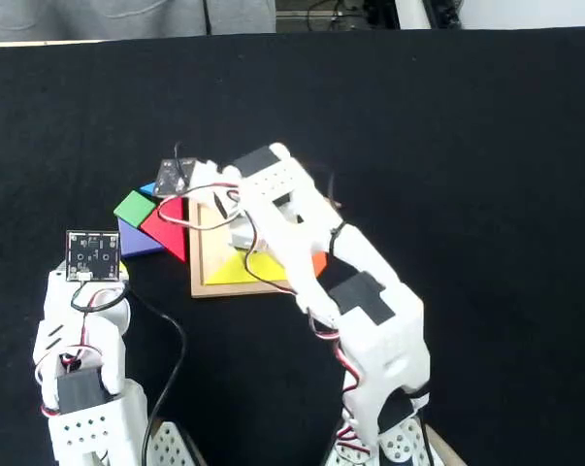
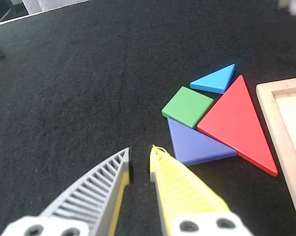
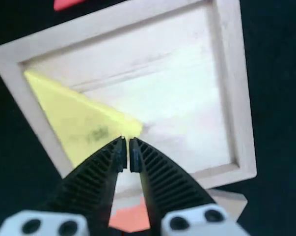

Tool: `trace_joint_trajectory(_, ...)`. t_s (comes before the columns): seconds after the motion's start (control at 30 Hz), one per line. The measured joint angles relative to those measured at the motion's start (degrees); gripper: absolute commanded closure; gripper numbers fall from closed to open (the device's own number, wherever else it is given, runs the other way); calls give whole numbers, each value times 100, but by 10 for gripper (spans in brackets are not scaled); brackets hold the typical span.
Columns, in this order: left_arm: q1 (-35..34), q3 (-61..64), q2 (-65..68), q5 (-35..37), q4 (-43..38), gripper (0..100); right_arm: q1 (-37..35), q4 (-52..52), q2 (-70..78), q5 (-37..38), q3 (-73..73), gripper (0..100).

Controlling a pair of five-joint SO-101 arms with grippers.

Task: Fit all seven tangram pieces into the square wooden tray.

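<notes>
The right gripper's [image 3: 127, 149] black fingers [image 3: 101, 172] are pressed almost together with nothing between them. Their tips hang over the square wooden tray [image 3: 236, 98], at the near point of the yellow triangle [image 3: 74, 123] lying inside it. Behind the tips, an orange piece [image 3: 130, 216] sits outside the tray's rim, mostly hidden by the fingers, so its shape cannot be told. A red sliver beyond the tray is cut off by the frame.

The left gripper's [image 2: 140, 155] grey and yellow fingers [image 2: 174, 189] stand slightly apart and empty over the black table [image 2: 79, 88]. Ahead of them, a purple piece [image 2: 197, 145] lies nearest, its outline easy to read. Beyond it are the green square [image 2: 188, 105], the red triangle [image 2: 236, 123] and the small blue triangle [image 2: 216, 79], all packed edge to edge. From above, the right arm [image 1: 302, 223] covers much of the tray's floor.
</notes>
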Motion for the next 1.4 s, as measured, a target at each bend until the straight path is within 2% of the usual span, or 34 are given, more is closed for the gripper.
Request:
trace_joint_trajectory(0.27, 0, 0, 0, 0, 0, 920, 914, 387, -1055, -123, -97, 986)
trace_joint_trajectory(0.37, 0, 0, 0, 0, 0, 920, 1345, 149, -1108, -695, 466, 961)
trace_joint_trajectory(0.5, 0, 0, 0, 0, 0, 920, 1565, -343, -1108, -1829, 1521, 825)
trace_joint_trajectory(0.6, 0, 0, 0, 0, 0, 920, 1556, -545, -1108, -2171, 1978, 822)
trace_joint_trajectory(1.0, 0, 0, 0, 0, 0, 920, 1565, -756, -1108, -2462, 2418, 835)
trace_joint_trajectory(1.2, 0, 0, 0, 0, 0, 920, 1996, -1231, -1204, -2462, 2778, 835)
trace_joint_trajectory(1.4, 0, 0, 0, 0, 0, 920, 2787, -1336, -1187, -2127, 2892, 835)
